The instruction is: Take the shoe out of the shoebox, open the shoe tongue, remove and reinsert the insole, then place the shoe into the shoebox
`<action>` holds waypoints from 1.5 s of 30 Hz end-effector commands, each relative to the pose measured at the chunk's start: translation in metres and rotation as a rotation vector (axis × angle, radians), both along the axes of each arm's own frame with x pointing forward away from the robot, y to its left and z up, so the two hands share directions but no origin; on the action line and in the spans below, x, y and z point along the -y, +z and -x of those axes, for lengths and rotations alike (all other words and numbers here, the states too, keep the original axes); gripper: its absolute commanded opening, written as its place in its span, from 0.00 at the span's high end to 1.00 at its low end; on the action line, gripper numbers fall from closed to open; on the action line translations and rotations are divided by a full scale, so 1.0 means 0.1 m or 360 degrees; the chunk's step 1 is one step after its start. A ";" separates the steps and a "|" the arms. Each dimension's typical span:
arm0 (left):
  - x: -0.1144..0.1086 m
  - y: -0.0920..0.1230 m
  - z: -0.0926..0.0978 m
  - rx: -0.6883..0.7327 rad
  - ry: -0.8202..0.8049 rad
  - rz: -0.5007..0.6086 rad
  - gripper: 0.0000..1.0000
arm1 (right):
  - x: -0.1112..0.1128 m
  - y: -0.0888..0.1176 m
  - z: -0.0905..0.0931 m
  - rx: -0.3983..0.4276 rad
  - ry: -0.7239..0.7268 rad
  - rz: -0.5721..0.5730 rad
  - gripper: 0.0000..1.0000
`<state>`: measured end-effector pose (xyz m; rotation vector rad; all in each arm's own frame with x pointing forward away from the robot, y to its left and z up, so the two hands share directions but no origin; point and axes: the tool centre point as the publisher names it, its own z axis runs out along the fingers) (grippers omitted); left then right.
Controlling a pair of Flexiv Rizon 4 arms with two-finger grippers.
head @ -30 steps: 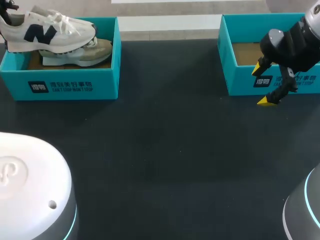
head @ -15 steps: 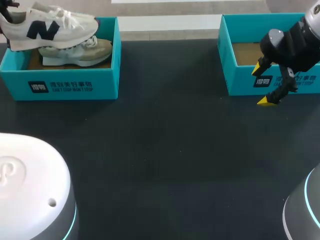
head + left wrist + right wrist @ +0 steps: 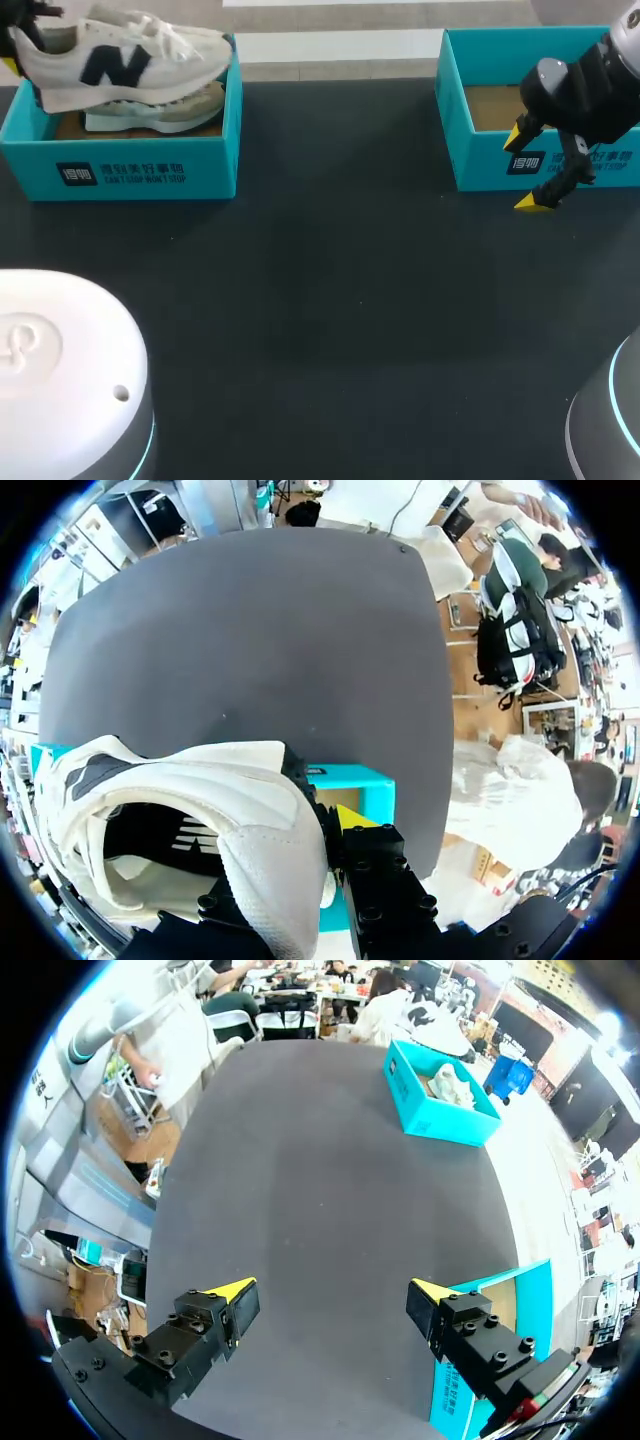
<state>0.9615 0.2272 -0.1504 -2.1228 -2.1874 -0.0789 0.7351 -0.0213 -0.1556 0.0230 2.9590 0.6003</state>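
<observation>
A white shoe (image 3: 130, 60) with a dark side mark hangs tilted above the left teal shoebox (image 3: 140, 170). My left gripper (image 3: 18, 40) is shut on the shoe's heel at the far left. In the left wrist view, the heel collar of the shoe (image 3: 200, 810) fills the space at my left gripper (image 3: 300, 855), and one yellow fingertip (image 3: 355, 818) shows outside the heel. A second, beige shoe (image 3: 190, 105) lies in that box. My right gripper (image 3: 524, 170) stands open in front of the right teal shoebox (image 3: 480, 160), holding nothing. Its open fingers (image 3: 232, 1295) frame bare table.
The dark table (image 3: 330, 300) stretches between the two boxes. The right shoebox (image 3: 500, 1305) shows a bare brown floor and lies beside my right gripper. My arms' white bases (image 3: 60, 370) sit at the near corners. The left shoebox (image 3: 440, 1100) is far to the left of my right gripper.
My left gripper has carried the white shoe to the right above the left box. The right arm has not moved.
</observation>
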 end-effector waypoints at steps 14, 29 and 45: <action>1.02 -0.05 0.90 0.0188 0.0079 -0.0026 1.00 | -0.02 0.00 -0.02 -0.0006 0.0000 0.0005 0.00; 1.77 -0.20 1.59 0.0206 0.0030 0.0012 1.00 | -0.02 0.00 -0.02 -0.0006 0.0000 0.0005 0.00; 1.90 -0.24 1.67 0.0172 -0.0020 -0.0006 1.00 | -0.02 0.00 -0.02 -0.0006 0.0000 0.0005 0.00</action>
